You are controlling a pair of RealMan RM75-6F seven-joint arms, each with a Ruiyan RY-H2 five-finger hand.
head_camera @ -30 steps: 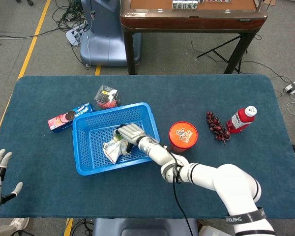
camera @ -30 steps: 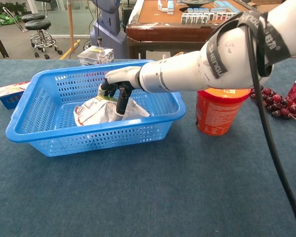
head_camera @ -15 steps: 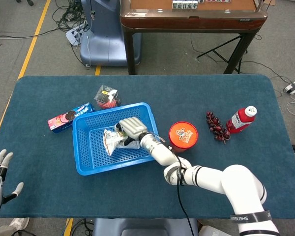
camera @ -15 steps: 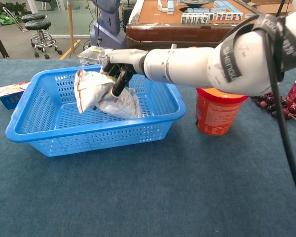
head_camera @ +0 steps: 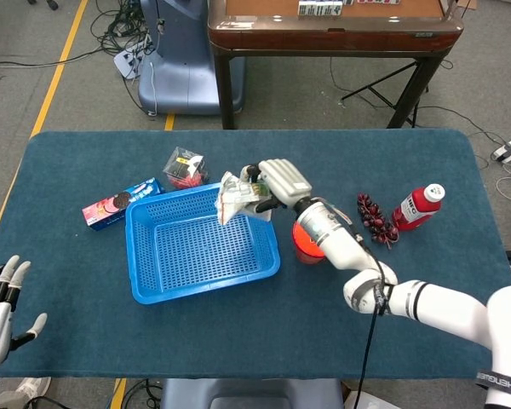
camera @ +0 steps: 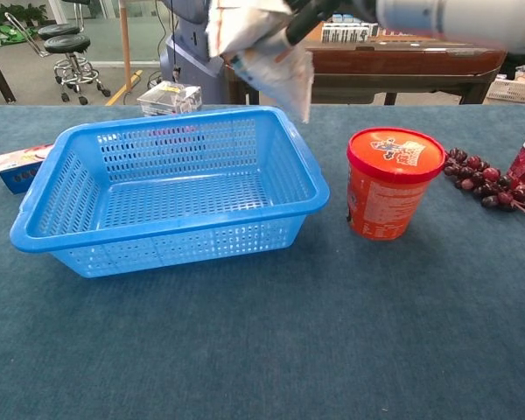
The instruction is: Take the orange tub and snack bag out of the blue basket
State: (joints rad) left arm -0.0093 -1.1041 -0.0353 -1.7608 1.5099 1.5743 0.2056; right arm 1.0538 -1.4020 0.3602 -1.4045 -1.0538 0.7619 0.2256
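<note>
My right hand (head_camera: 277, 181) grips the crumpled white snack bag (head_camera: 236, 197) and holds it high in the air over the far right corner of the blue basket (head_camera: 145, 256). In the chest view the snack bag (camera: 261, 48) hangs at the top of the frame, above the basket (camera: 57, 188), with dark fingers (camera: 308, 16) and my white arm showing. The basket holds nothing. The orange tub (camera: 388, 184) stands upright on the table to the right of the basket; in the head view my arm partly hides the tub (head_camera: 303, 243). My left hand (head_camera: 0, 302) hovers open above the table's near left corner.
A cluster of dark red grapes (head_camera: 375, 219) and a red bottle (head_camera: 418, 207) lie right of the tub. Behind the basket sit a clear box of red items (head_camera: 185, 167) and a pink and blue biscuit pack (head_camera: 113, 203). A wooden table (head_camera: 332, 30) stands beyond.
My right hand has lifted the snack bag out of the basket, up and toward the far right corner. The basket is now empty. The left hand has barely moved.
</note>
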